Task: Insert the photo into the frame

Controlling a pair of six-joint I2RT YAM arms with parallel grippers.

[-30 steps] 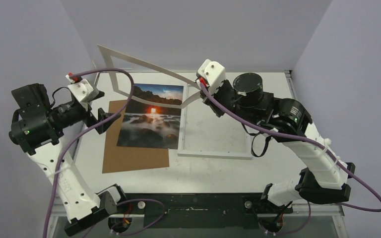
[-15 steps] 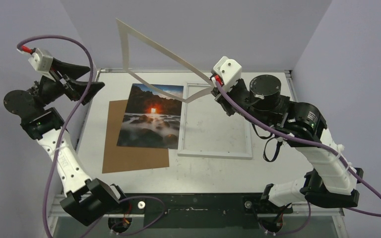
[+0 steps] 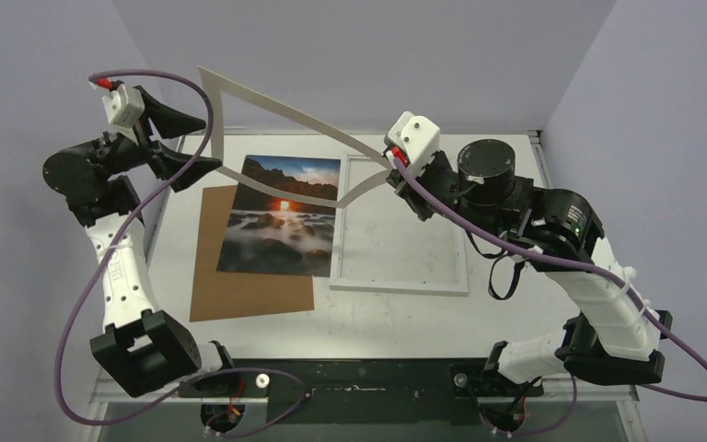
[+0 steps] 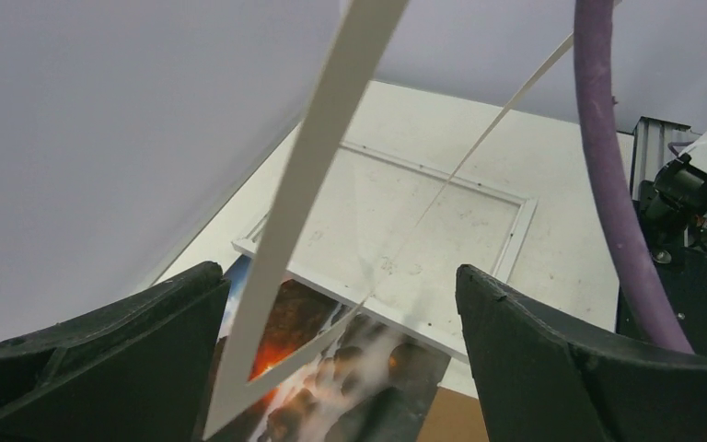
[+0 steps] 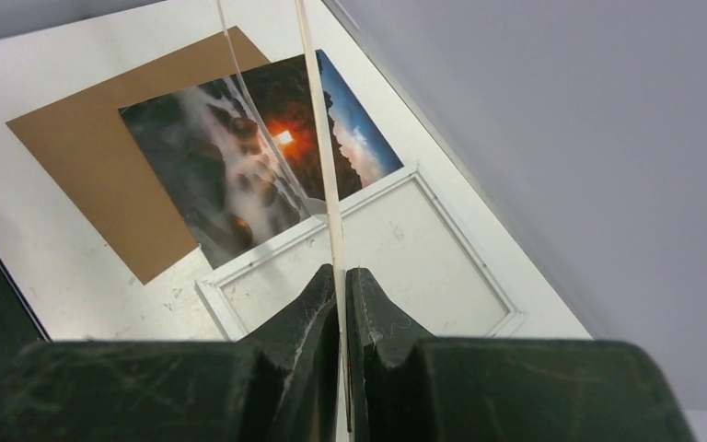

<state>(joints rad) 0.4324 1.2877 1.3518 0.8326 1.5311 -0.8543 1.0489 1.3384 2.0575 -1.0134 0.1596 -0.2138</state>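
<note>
At the far left, left tool (image 3: 212,139): within the last second it has shifted a little, mostly sideways, staying at about the height of the lifted mat (image 3: 276,109); its fingers have spread wide and hold nothing, and in the wrist view one strip of the mat runs between them untouched
Right tool (image 3: 391,170): clamped tight on one edge of the mat, holding it tilted in the air over the far side of the table (image 3: 377,322)
Mat: it rose, then dipped a little; its far left corner now hangs just beside the left tool
Photo (image 3: 281,226): unmoved, lying flat and picture up on the backing board, left of the frame (image 3: 400,286); its right edge meets the frame's left rail, touching or just overlapping, I cannot tell which
Frame: unmoved, flat on the table to the right of the photo, nothing lying in its opening
Meaning for the task: with the mat lifted clear, the frame looks ready to take the photo; the left tool seems placed to catch the mat's free corner; the photo itself is not yet in the frame, so the main step is still ahead
</note>
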